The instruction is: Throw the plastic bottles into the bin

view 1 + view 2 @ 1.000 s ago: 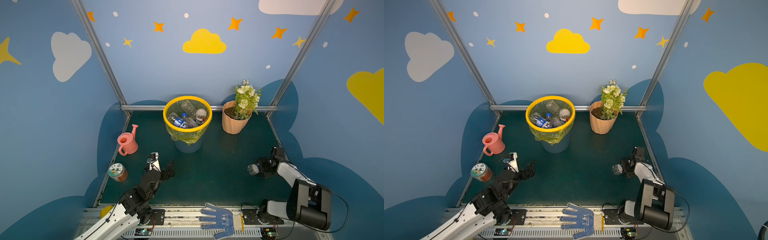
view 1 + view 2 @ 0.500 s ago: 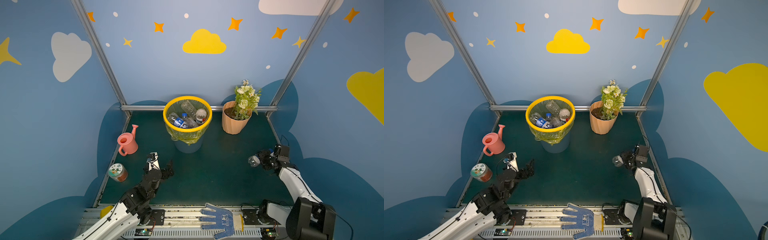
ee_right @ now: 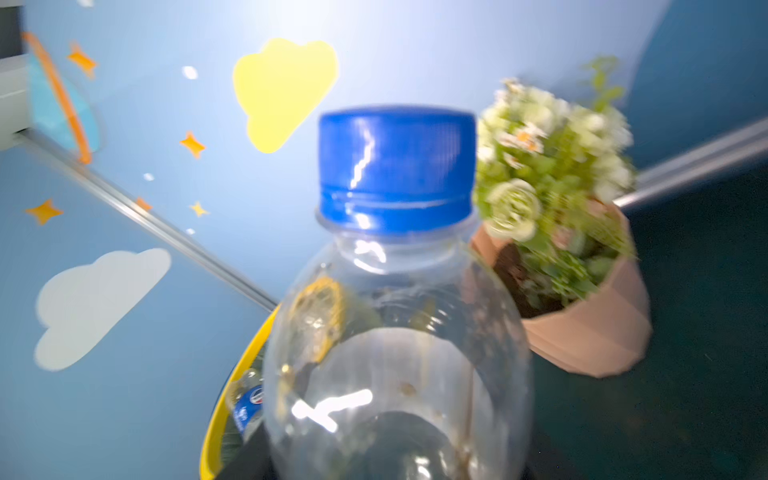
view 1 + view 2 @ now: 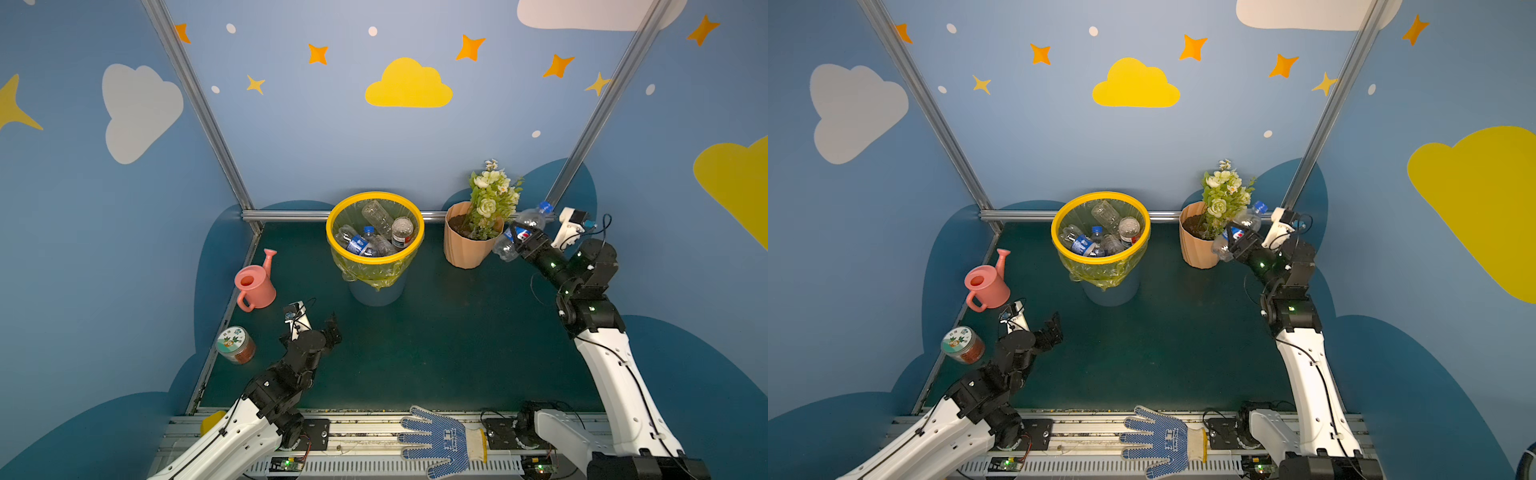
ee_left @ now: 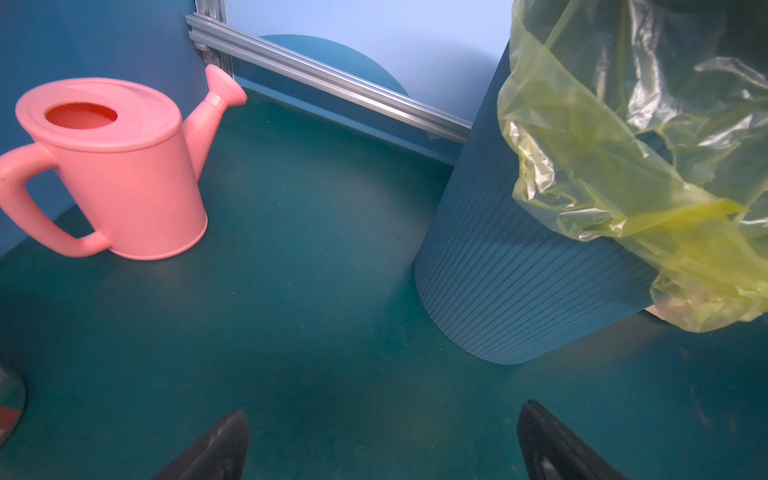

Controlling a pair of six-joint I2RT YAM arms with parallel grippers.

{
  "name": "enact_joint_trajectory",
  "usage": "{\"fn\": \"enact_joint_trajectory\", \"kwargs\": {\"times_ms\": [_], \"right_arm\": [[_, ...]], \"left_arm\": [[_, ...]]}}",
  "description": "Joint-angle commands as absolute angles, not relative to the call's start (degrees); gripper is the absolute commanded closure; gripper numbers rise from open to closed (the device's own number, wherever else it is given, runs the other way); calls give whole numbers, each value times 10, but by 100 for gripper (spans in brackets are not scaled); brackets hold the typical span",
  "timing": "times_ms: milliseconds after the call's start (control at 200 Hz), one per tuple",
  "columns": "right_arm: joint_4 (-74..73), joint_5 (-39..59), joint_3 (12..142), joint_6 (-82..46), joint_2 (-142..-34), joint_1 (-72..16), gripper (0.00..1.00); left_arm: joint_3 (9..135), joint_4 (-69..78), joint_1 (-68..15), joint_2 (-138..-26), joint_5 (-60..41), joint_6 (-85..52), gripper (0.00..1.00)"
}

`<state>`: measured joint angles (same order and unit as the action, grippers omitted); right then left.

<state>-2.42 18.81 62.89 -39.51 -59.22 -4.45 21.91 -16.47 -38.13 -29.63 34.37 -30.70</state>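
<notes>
Staged robot-lab booth: cloud-painted walls (image 4: 409, 85), aluminium frame (image 4: 201, 108), green mat floor (image 4: 436, 332).

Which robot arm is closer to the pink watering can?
Left. The left tool is open, close to the pink watering can, on the robot's side of it. The right tool is far across, beside the flowerpot, holding a bottle.

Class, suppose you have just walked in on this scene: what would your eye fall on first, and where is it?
Most striking is the round blue-grey bin with bright yellow rim, at the middle back of the green mat, with several plastic bottles inside. To its right, near the ribbed peach flowerpot, the right gripper holds a clear blue-capped plastic bottle aloft.
</notes>
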Motion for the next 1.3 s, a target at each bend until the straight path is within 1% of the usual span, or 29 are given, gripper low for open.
{"fn": "enact_joint_trajectory", "kwargs": {"times_ms": [0,125,230,320,365,380,390,410,491,526,566,641,721,831,981,1056,1166,1296], "right_arm": [[-109,176,684,-365,-632,-103,44],[-124,185,780,-348,-727,-195,44],[-109,204,866,-335,-835,-270,44],[-71,235,946,-317,-934,-313,42],[-27,249,995,-303,-980,-325,35],[-9,256,1013,-293,-992,-327,31],[4,262,1025,-288,-1002,-328,27],[32,267,1050,-277,-1019,-328,22],[134,260,1128,-242,-1049,-323,16],[159,247,1140,-228,-1041,-321,12],[171,219,1136,-213,-1016,-317,10],[144,173,1082,-200,-944,-304,7],[99,145,1003,-198,-870,-286,6],[103,109,934,-194,-799,-263,6],[62,55,789,-167,-699,-236,6],[42,8,704,-152,-652,-218,6],[-29,-82,563,-110,-585,-193,5],[-146,-151,401,-31,-542,-157,4]], "left_arm": [[232,-180,-378,-287,333,-314,0],[246,-198,-378,-298,325,-311,0],[257,-212,-378,-310,322,-307,0],[260,-215,-378,-315,319,-305,0],[262,-214,-378,-315,317,-302,0],[262,-214,-377,-316,316,-302,0],[263,-213,-377,-317,315,-302,0],[264,-214,-377,-316,313,-300,0],[270,-218,-376,-318,311,-296,0],[273,-222,-376,-318,311,-294,0],[276,-227,-377,-317,311,-293,0],[277,-229,-376,-312,313,-293,0],[270,-221,-374,-308,317,-295,0],[267,-210,-375,-308,319,-293,0],[276,-212,-373,-315,322,-283,0],[276,-211,-374,-316,329,-281,0],[273,-208,-373,-313,344,-284,0],[264,-203,-370,-307,368,-282,0]]}}
